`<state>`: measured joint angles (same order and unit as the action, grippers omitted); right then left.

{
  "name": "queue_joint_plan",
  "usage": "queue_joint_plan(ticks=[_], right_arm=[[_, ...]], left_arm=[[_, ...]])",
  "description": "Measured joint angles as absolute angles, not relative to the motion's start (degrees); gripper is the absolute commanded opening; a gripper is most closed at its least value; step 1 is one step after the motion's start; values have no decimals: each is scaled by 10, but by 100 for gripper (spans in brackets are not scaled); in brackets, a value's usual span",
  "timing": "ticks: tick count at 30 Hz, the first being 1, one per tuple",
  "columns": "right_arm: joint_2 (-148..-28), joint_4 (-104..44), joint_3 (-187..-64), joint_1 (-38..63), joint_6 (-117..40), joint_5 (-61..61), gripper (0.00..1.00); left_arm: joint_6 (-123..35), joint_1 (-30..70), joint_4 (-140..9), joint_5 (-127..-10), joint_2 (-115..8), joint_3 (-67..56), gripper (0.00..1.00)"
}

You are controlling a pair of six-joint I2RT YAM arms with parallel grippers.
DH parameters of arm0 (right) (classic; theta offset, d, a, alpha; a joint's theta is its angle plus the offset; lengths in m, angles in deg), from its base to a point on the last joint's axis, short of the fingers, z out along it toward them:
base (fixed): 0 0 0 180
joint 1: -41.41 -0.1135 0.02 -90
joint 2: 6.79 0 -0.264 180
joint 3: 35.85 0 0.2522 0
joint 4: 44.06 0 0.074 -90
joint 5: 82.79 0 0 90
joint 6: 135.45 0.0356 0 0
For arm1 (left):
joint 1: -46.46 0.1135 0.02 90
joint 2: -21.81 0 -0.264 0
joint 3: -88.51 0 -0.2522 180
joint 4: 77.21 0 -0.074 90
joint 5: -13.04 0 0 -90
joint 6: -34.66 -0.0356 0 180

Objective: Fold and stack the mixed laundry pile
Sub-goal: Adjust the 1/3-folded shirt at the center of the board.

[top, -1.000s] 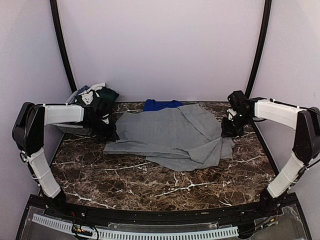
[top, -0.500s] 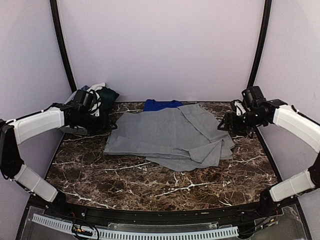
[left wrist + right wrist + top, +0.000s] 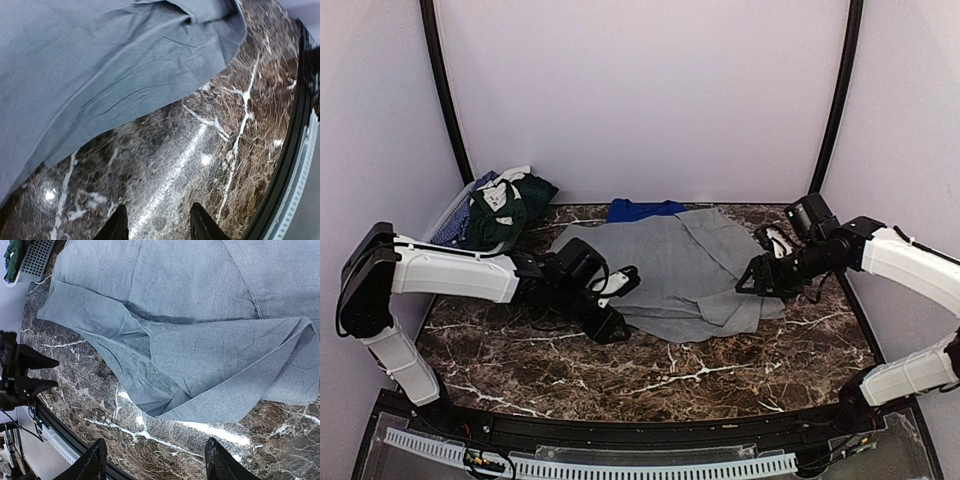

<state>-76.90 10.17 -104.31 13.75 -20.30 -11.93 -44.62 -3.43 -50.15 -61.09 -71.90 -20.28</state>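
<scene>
Dark brown marble table (image 3: 720,370) with white veins fills the lower half of the top view, closed in by pale lilac walls. Across the middle of the frame lies a light-grey shirt (image 3: 670,265), flat in its upper part, with loose folded layers along its lower right edge. Behind it, at the top centre of the slab, a strip of a royal-blue garment (image 3: 640,209) shows, touching the grey fabric. At the upper left a grey mesh basket (image 3: 448,220) holds a dark-green piece (image 3: 505,205) and some patterned cloth heaped together.

The left gripper (image 3: 618,302) sits low at the shirt's lower left edge. In its wrist view the two dark fingers (image 3: 118,227) stand apart with only bare marble between them, and the grey hem lies just beyond. The right gripper (image 3: 748,282) hovers at the shirt's right side, by the folded layers. Its wrist view shows its fingers (image 3: 95,460) spread wide, holding nothing.
</scene>
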Motion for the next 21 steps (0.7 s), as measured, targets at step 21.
queue_joint_plan(ticks=[21], right_arm=[[-765,99,-1043,216,-212,-136,65]], left_arm=[[-727,-69,-510,-594,-960,-9,55]])
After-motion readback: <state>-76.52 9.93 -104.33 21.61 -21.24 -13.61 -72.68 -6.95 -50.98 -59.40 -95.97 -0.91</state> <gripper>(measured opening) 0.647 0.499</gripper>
